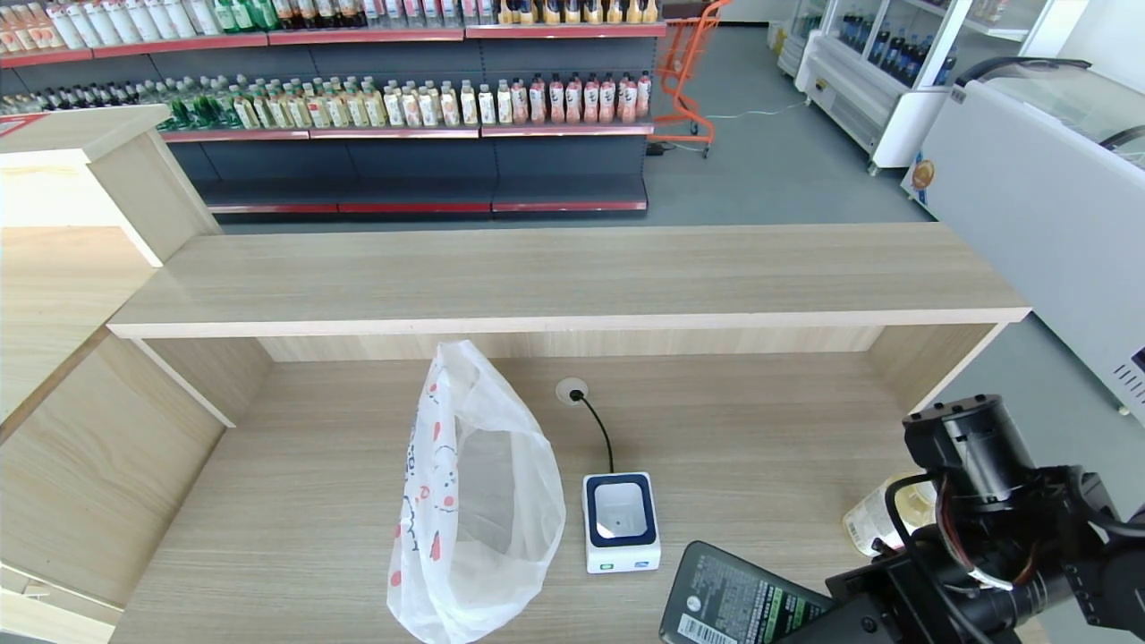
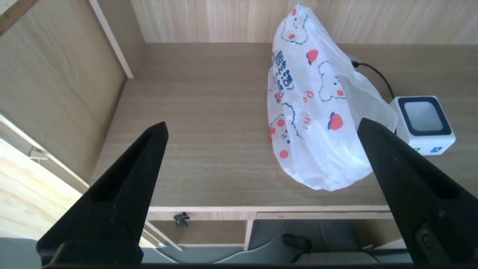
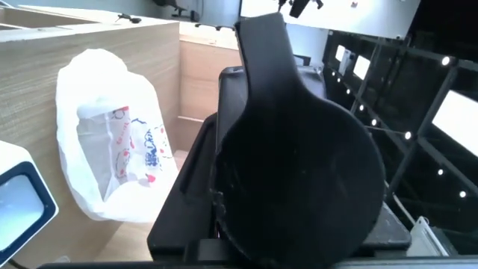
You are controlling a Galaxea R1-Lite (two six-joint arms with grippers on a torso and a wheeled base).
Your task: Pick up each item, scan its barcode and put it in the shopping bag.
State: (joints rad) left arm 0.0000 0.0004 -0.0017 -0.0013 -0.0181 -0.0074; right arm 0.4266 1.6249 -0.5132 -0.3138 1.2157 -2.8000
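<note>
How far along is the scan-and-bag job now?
Done: nothing certain; the white printed plastic shopping bag shows no clear contents. In hand: the right gripper holds a dark green flat packet beside the white box scanner. Left: scan and bag it, then the pale bottle lying on the counter.

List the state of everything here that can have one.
shopping bag: standing on the counter, mouth open.
scanner: window facing up, cable attached.
dark packet: gripped, label side up.
bottle: lying on its side, partly hidden.
left tool: open, empty.
right tool: shut on the dark packet.
</note>
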